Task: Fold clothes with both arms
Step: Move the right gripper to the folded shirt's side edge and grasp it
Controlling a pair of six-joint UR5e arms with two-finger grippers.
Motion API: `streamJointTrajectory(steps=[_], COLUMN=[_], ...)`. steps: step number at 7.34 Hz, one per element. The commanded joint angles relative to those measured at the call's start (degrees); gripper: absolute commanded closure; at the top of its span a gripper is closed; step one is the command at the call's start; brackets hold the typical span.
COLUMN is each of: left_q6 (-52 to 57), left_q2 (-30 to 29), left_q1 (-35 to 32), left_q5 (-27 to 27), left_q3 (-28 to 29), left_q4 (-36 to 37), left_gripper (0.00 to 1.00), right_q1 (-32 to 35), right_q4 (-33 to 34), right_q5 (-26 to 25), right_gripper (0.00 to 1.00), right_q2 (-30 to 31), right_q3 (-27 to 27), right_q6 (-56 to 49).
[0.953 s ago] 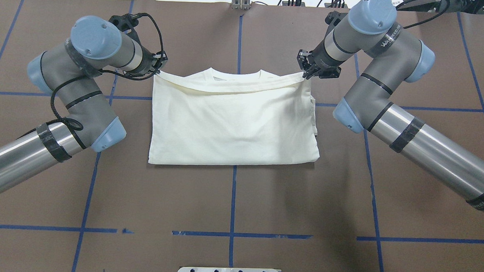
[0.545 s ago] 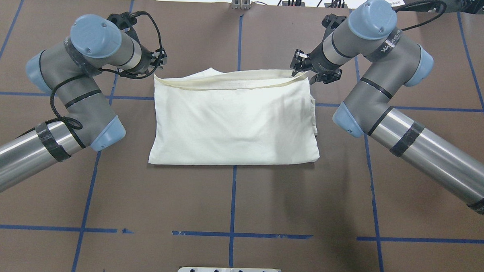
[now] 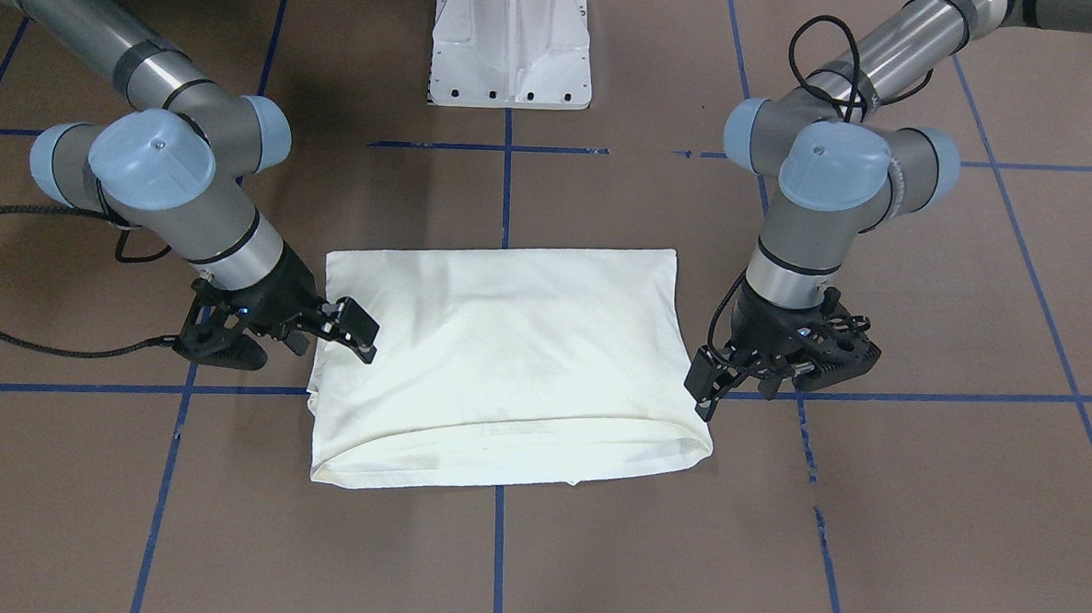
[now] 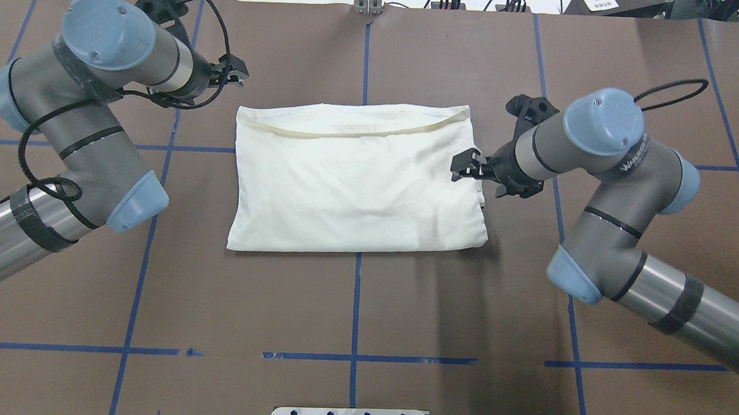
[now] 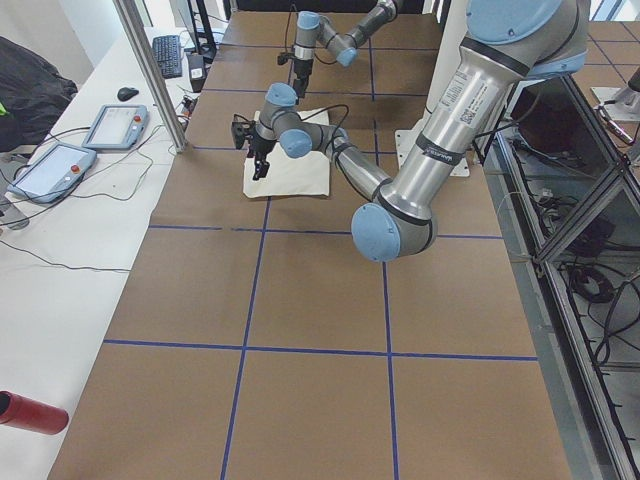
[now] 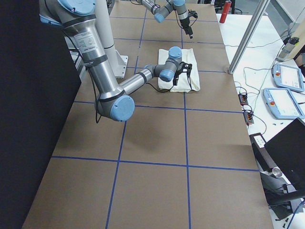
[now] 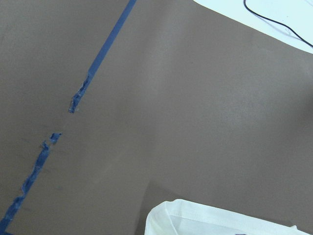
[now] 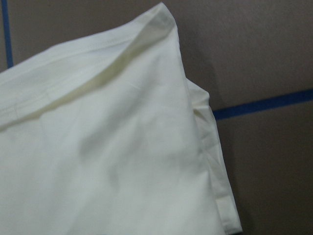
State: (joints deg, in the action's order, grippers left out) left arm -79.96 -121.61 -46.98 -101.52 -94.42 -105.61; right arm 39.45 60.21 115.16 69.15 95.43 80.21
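While T-shirt (image 4: 358, 182) lies folded on brown, blue-taped table (image 4: 354, 305), both jaws apparently released; white bench (image 5: 90, 215) alongside.

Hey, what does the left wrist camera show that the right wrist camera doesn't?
Only the left wrist view: a torn stretch of blue tape, a black cable on a white surface in the top corner, and just one corner of the shirt.
Only the right wrist view: the shirt close up, filling most of the frame, with layered folded edges along its side.
Both: cream shirt, brown table, blue tape.
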Motion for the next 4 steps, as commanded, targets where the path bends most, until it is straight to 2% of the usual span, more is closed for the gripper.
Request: streamJointTrajectory(steps=[1, 2, 3, 4], left_q6=[-0.11, -0.2, -0.28, -0.29], left_q2=[0.15, 0.24, 0.24, 0.24], left_q1=[-0.04, -0.04, 0.05, 0.05], left_q5=[-0.08, -0.08, -0.17, -0.17], left_q3=[-2.78, -3.74, -3.84, -3.84], left_q4=[1.81, 1.81, 1.81, 1.81], left_gripper=[0.01, 0.01, 0.01, 0.01], right_q1=[-5.07, -6.48, -7.28, -7.89], right_q4=[0.08, 0.08, 0.08, 0.17], right_q5=[-2.39, -3.96, -4.93, -5.81], right_gripper=[0.01, 0.03, 0.12, 0.13], right_q2=[6.59, 6.87, 6.62, 5.92], right_q3=[5.63, 5.64, 5.47, 5.03], right_q6=[2.39, 2.76, 2.76, 2.76])
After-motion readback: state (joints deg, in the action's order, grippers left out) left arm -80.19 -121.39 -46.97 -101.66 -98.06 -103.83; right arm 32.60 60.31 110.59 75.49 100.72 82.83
